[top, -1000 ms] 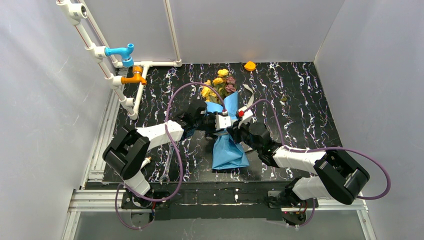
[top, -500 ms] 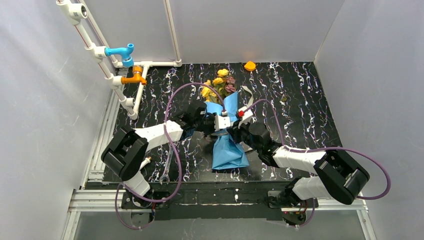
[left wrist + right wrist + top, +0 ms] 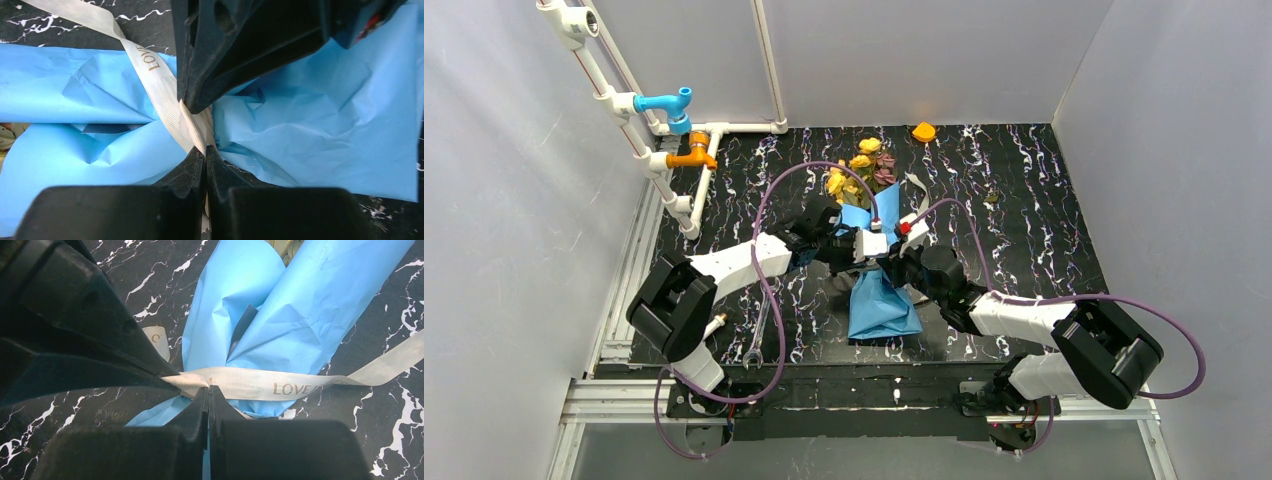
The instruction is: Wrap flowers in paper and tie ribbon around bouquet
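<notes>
Mid-tie, the left gripper and right gripper were each closed tight on the ribbon at the bouquet; tightening likely needed opposing pulls.

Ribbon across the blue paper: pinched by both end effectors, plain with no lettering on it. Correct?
One thing is off: the ribbon is not plain. "LOVE" is printed on it, as the right wrist view shows clearly. The rest holds: the left end effector and the right end effector are both shut on it where it crosses the blue paper.
</notes>
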Controlling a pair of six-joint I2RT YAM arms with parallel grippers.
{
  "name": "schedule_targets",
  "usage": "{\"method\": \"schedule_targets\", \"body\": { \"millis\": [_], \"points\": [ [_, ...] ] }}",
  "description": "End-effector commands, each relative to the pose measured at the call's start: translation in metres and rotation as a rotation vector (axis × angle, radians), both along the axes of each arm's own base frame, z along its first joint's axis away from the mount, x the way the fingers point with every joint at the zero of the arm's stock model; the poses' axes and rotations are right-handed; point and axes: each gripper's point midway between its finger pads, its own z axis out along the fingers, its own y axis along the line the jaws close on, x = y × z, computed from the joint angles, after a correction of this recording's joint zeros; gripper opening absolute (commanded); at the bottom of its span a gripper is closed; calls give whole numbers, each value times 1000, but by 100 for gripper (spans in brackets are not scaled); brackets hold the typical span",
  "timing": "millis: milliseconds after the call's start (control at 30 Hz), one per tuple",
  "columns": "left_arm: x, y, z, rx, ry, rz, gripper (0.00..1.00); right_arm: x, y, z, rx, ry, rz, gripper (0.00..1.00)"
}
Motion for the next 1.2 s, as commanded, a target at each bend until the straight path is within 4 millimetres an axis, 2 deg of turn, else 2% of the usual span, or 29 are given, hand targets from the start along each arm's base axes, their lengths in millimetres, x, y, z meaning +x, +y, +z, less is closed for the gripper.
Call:
{"method": "schedule_targets", "body": {
  "millis": [0, 233, 433, 533, 733, 1000, 1167],
  "points": [
    [-16, -7, 23, -23, 72, -69, 0, 11, 7, 28, 42, -59, -16, 4],
    [-18, -11, 24, -5, 148, -77, 0, 10, 3, 27, 4, -64, -13, 25],
    [-14, -12, 20, 4, 152, -71, 0, 9, -7, 26, -35, -87, -29, 27],
    [-13, -14, 21, -1, 165, -62, 0, 8, -6, 25, -46, -76, -20, 32],
    [-17, -12, 22, 15, 272, -53, 0, 2, -12, 27, -64, -100, -1, 36],
    [-16, -8, 18, 27, 299, -37, 0, -11, -24, 32, -57, -188, 27, 37],
    [-16, -9, 18, 32, 312, -40, 0, -35, -8, 29, 10, -212, 176, 40]
  ]
}}
